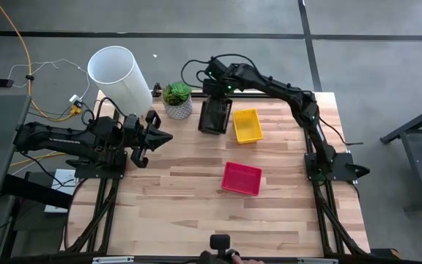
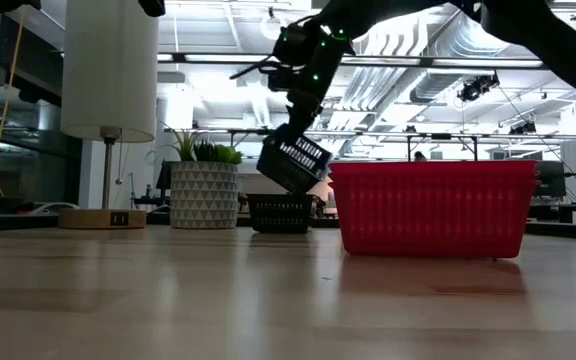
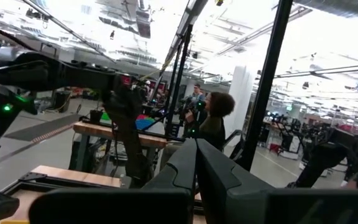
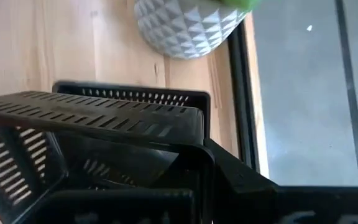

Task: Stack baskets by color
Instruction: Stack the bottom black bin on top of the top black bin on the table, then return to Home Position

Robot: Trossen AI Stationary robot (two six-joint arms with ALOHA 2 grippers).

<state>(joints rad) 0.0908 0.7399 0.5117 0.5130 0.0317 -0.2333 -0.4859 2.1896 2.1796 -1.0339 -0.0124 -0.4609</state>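
1. Right gripper (image 2: 290, 128) was clenched on a black perforated plastic basket (image 2: 294, 160), holding it tilted just above a second black basket (image 2: 279, 213) at the worktop's (image 1: 182, 213) far side.
2. Stacking the blacks was the step in hand; next it needed levelling and lowering inside.
3. Yellow basket (image 1: 247, 125) and red basket (image 1: 241, 178) lay separate.
4. Left gripper (image 1: 163, 136) waited closed, empty, at the left.

My gripper (image 1: 212, 99): dark. Baskets: one yellow (image 1: 247, 125), one pink-red (image 1: 241, 178), apparently two black (image 2: 280, 212), slotted sides. Pot (image 1: 178, 108): white, triangle-patterned; plant green (image 1: 176, 92).
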